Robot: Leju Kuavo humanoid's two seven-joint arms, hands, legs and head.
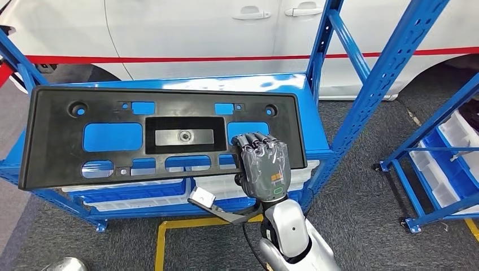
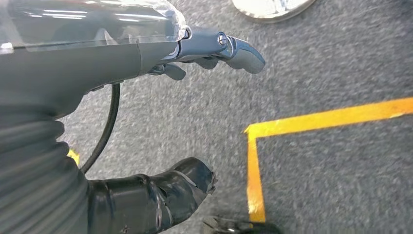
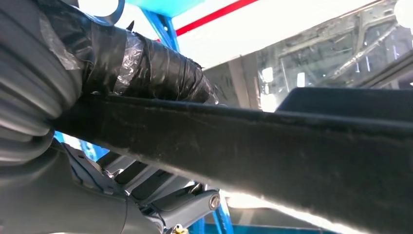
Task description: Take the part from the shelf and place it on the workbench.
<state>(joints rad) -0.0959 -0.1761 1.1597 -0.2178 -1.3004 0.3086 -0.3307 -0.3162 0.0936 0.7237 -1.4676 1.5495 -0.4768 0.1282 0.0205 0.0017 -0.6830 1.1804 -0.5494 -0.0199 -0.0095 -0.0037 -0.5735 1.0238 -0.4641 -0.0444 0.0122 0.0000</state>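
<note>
The part [image 1: 56,130] is a long black plastic panel with several cut-outs, tilted over the top of the blue shelf [image 1: 197,83], its near edge past the shelf's front. My right hand [image 1: 262,164] grips its near edge toward the right end. In the right wrist view the part's edge [image 3: 272,151] runs between the taped thumb [image 3: 146,68] and the fingers [image 3: 190,204]. My left hand [image 2: 97,63] hangs over the grey floor with nothing in it, its fingers [image 2: 238,48] and taped thumb [image 2: 165,195] apart.
A white car [image 1: 197,34] with a red stripe stands right behind the shelf. White bins [image 1: 141,189] sit on the shelf's lower level. Blue uprights [image 1: 390,68] rise at the right, with a second blue rack [image 1: 446,158] beyond. A yellow floor line [image 1: 161,237] runs in front.
</note>
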